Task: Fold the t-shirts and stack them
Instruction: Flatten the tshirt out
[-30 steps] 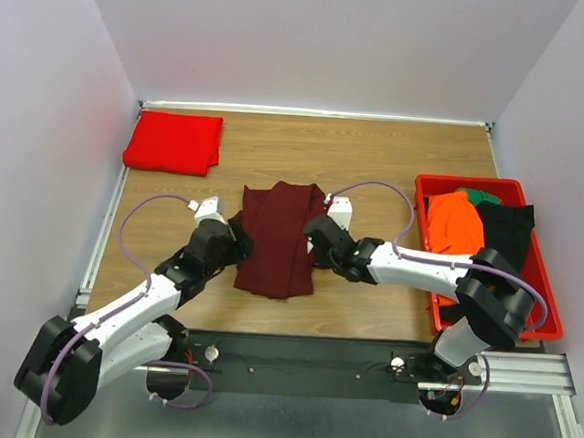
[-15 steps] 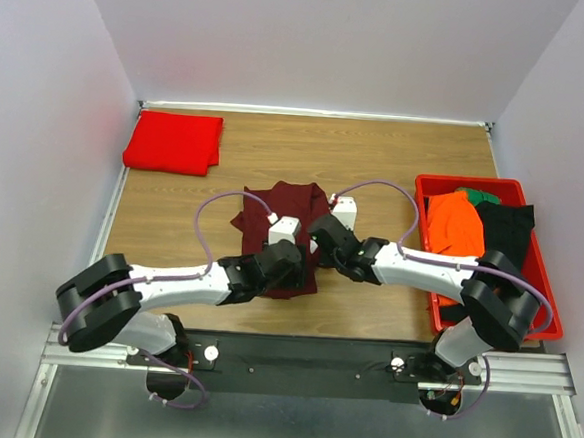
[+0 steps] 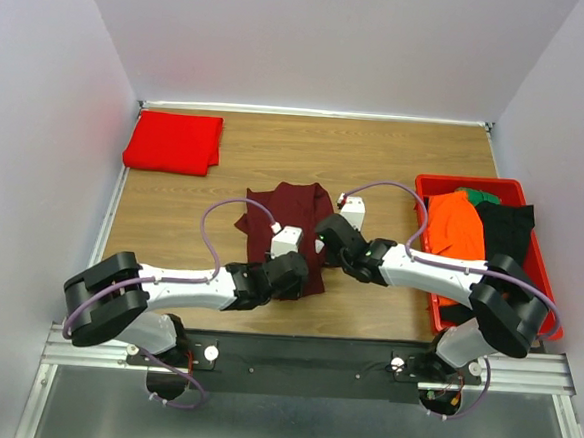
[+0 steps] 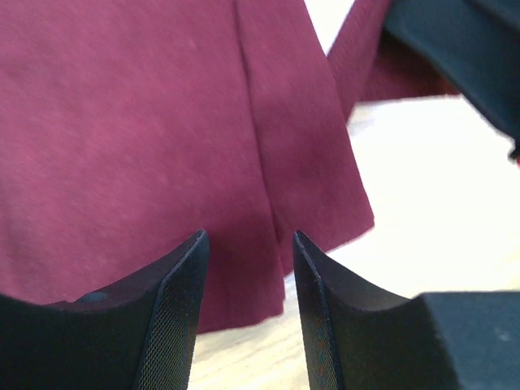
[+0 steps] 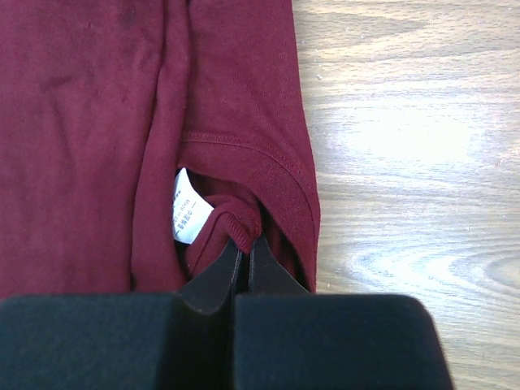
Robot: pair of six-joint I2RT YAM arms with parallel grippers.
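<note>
The dark maroon t-shirt (image 3: 277, 213) lies partly folded on the wooden table (image 3: 397, 156), its small white neck label (image 5: 188, 208) showing in the right wrist view. My right gripper (image 3: 322, 231) is shut on the ribbed neck collar (image 5: 246, 236) at the shirt's right side. My left gripper (image 3: 300, 270) is open at the shirt's near right corner, with the hem (image 4: 268, 292) lying between and beyond its fingers (image 4: 183, 276). The bright red t-shirt (image 3: 173, 142) lies folded at the far left corner.
A red bin (image 3: 542, 297) at the right edge holds orange (image 3: 454, 222), black (image 3: 507, 229) and green (image 3: 477, 195) clothes. White walls close in the table on three sides. Both arms reach close together over the table's near middle.
My left arm has swung from the shirt's left edge across to its near right corner. The shirt has shifted only slightly. My right gripper has moved slightly back and right, keeping its hold.
</note>
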